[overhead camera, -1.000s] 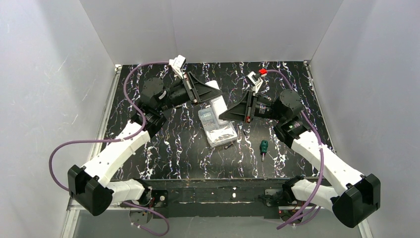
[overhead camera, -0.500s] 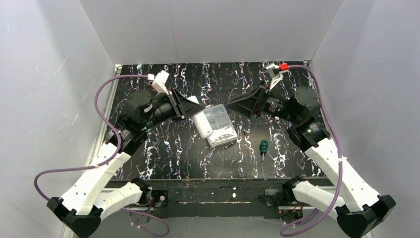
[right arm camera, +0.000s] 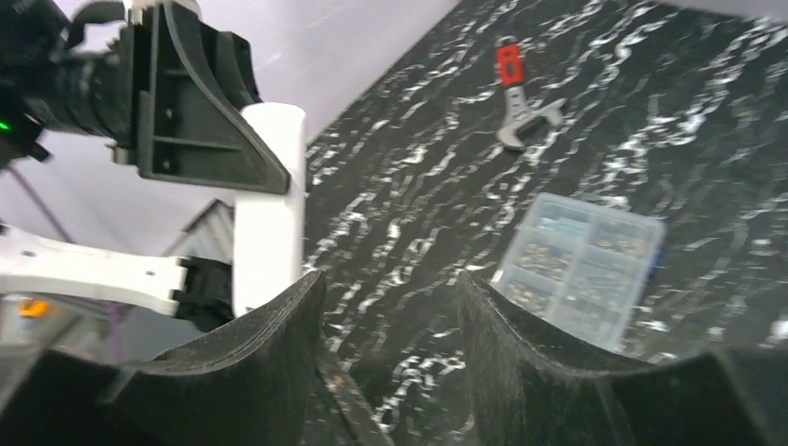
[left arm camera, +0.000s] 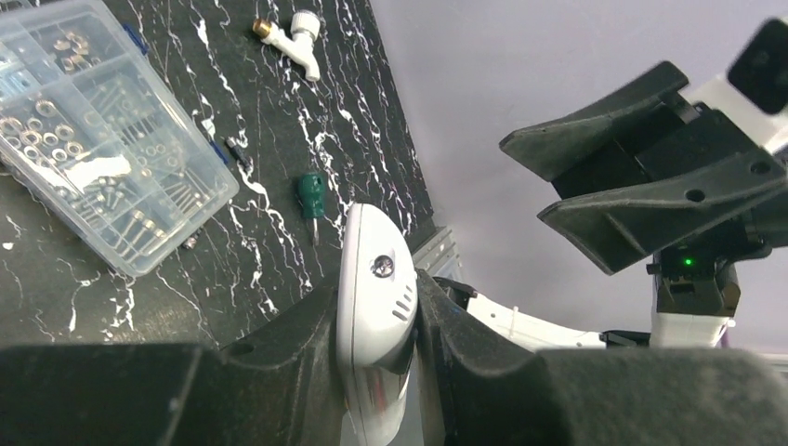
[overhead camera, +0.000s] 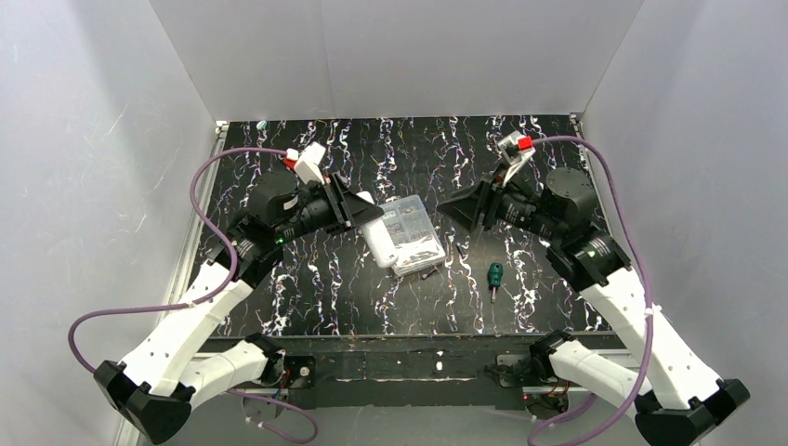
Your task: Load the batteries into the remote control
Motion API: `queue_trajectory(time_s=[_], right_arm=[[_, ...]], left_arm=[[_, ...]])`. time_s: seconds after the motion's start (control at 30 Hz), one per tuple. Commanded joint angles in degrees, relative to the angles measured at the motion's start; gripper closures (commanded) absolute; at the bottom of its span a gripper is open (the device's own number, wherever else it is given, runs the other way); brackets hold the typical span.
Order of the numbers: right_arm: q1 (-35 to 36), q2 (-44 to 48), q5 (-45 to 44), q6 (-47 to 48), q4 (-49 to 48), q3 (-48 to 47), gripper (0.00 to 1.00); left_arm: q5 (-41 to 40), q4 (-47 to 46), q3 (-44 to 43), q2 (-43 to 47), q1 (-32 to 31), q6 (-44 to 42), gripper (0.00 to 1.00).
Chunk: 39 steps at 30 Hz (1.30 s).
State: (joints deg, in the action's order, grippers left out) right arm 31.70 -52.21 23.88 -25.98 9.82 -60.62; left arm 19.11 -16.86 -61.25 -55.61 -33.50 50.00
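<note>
Left gripper (overhead camera: 370, 216) stays pressed tight on the small slim white plastic remote control (overhead camera: 380, 239). The left wrist view shows the handset (left arm camera: 374, 279) edge-on between the two black fingers (left arm camera: 297, 344). Compared with a second ago, the left arm has swung back and the remote now sits at the left edge of the clear plastic compartment box (overhead camera: 414, 232), overlapping that side. The box of small metal parts hasn't budged. Over to the right gripper (overhead camera: 448, 206): a second ago it was crowding over the box beside the remote. Now it has backed off to the box's right, jaws spread and empty. The small green-handled screwdriver (overhead camera: 495, 275) lies unmoved, further right of the box.
</note>
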Motion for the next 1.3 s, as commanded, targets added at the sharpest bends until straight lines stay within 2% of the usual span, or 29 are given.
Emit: queue_trajectory(time_s=[0.0,0.13,0.27,0.33,0.43,0.63,0.77,0.93,1.0,1.1,1.27], right_arm=[[-0.2,5.2,-4.7,18.5,5.0,0.4,0.39],[-0.2,9.6,-1.2,31.1,4.9,2.3,0.40],[-0.2,12.9,12.3,44.8,7.2,3.2,0.41],[-0.2,13.7,18.3,47.6,8.3,2.5,0.40],[0.0,13.5,22.7,47.7,8.1,2.3,0.36],[3.1,10.5,21.9,46.3,6.5,1.4,0.28],[8.8,6.5,17.3,52.4,14.1,-2.4,0.28],[11.9,6.5,18.8,55.7,10.0,-0.8,0.35],[12.1,6.6,20.8,57.0,8.6,-0.3,0.41],[12.2,5.7,20.5,59.7,10.2,-1.3,0.47],[12.2,4.2,19.7,62.4,13.7,-2.8,0.49]], left_arm=[[3.3,-0.5,-2.3,-1.1,-0.2,4.8,1.00],[6.6,-1.3,-2.8,-3.3,-0.2,8.8,1.00],[6.8,-5.7,-1.0,-3.7,-0.2,11.9,1.00],[7.3,-4.8,-1.8,-4.2,-0.2,11.6,1.00],[8.0,-6.1,-1.8,-4.5,-0.2,11.7,1.00],[9.6,-10.8,-0.2,-5.8,-0.2,14.1,1.00],[10.6,-17.2,2.9,-6.2,-0.2,15.4,1.00],[14.0,-20.8,3.2,-7.8,-0.2,16.2,1.00],[15.5,-22.0,3.0,-8.5,-0.2,17.0,1.00],[17.5,-23.8,2.7,-9.5,-0.2,18.0,1.00],[19.8,-27.2,2.5,-10.9,-0.2,20.5,1.00]])
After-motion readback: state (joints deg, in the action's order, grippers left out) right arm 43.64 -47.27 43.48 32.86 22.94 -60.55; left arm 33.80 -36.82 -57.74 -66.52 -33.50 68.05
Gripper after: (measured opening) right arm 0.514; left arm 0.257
